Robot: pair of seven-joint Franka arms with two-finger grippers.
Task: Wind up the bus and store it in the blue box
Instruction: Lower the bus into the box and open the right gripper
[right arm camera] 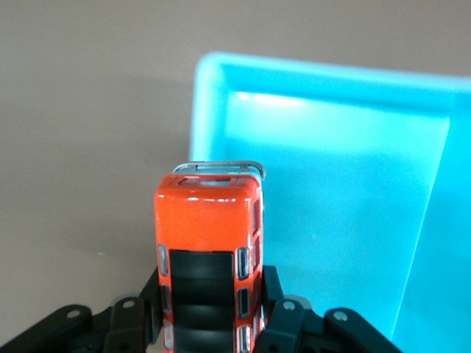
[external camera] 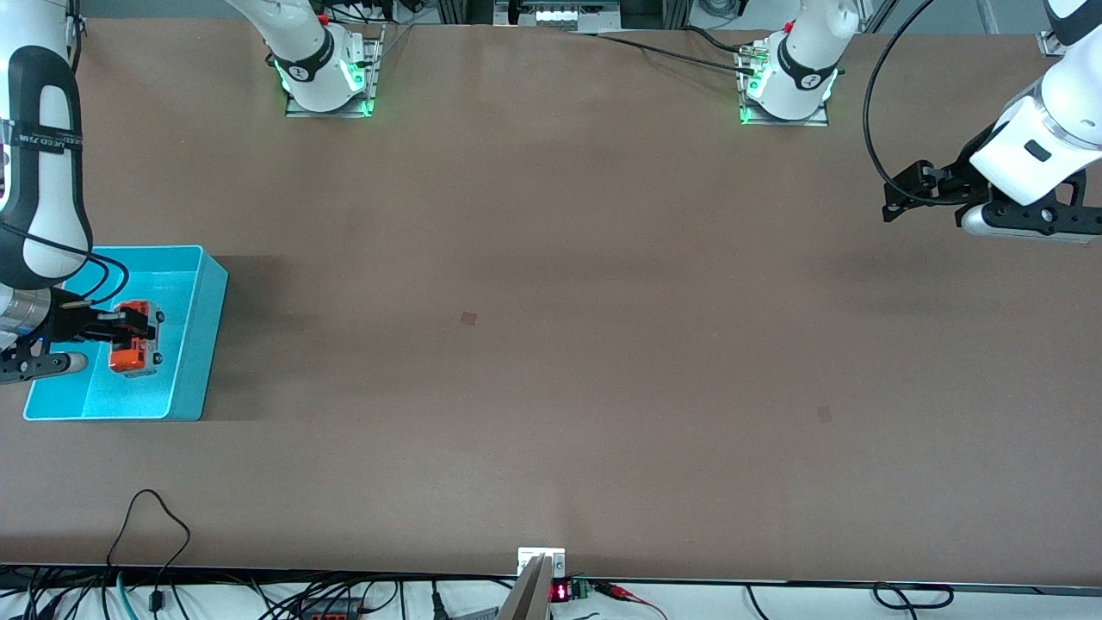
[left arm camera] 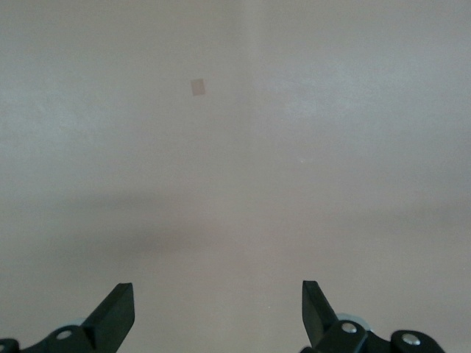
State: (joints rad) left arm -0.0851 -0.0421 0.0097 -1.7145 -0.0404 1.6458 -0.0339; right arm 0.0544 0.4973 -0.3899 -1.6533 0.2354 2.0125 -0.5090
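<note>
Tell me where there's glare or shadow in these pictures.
Front view: the blue box casts a soft shadow toward the table's middle. Right wrist view: bright glare on the box wall and the bus roof. Left wrist view: washed-out table, faint shadow band.

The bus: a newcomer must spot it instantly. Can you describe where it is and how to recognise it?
Find the blue box at the right arm's end of the table. Over its inside, the right gripper grips the bus. It is the only orange thing there, small with dark roof windows.
</note>
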